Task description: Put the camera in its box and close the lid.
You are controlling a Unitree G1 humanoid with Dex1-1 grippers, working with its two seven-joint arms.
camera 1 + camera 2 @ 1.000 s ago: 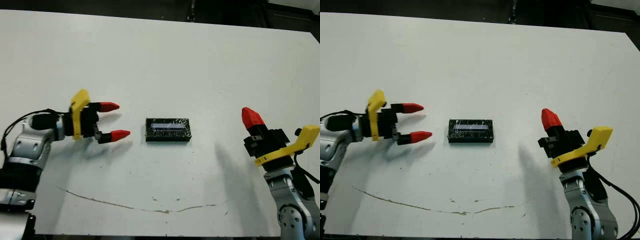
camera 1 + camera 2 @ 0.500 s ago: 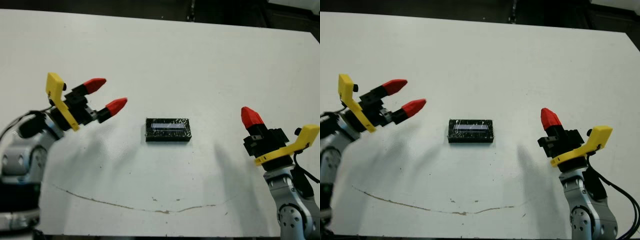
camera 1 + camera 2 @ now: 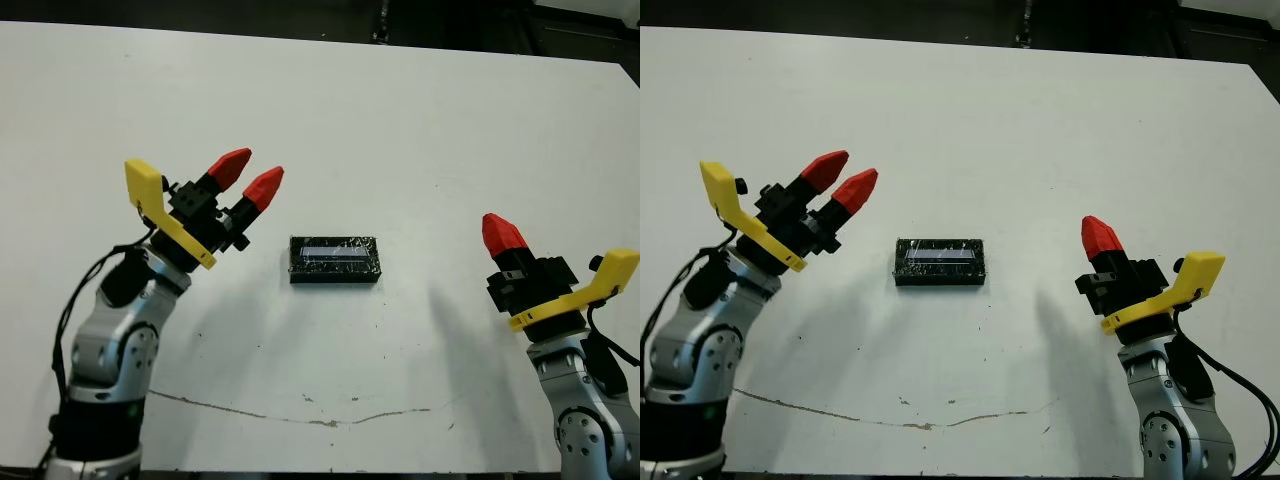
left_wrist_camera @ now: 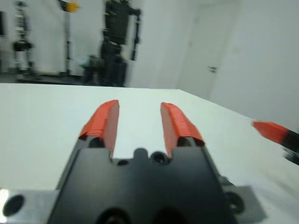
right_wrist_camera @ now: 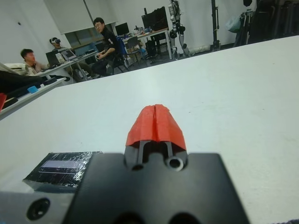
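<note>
Centre of the frame, the lid lies flat on the white surface, its black speckled top showing with the pale strip running along it. It sits squarely over what is beneath, so the box and the camera are hidden from the head views; only a dark edge shows under the slab.

Over at middle left, the left gripper is raised off the surface and angled toward the upper right, its two red-tipped fingers standing slightly apart with a clear gap between them and nothing held. It hangs just left of the lid, not touching it, and its shadow falls on the surface below.

Lower right of the frame, the right gripper points upward, well apart from the lid, with its red tips pressed together into a single point, empty. In the right wrist view the lid appears near the gripper body, resting on the surface.

A thin brownish line trails across the lower part of the surface. In the right wrist view, people sit at desks beyond the far edge.
</note>
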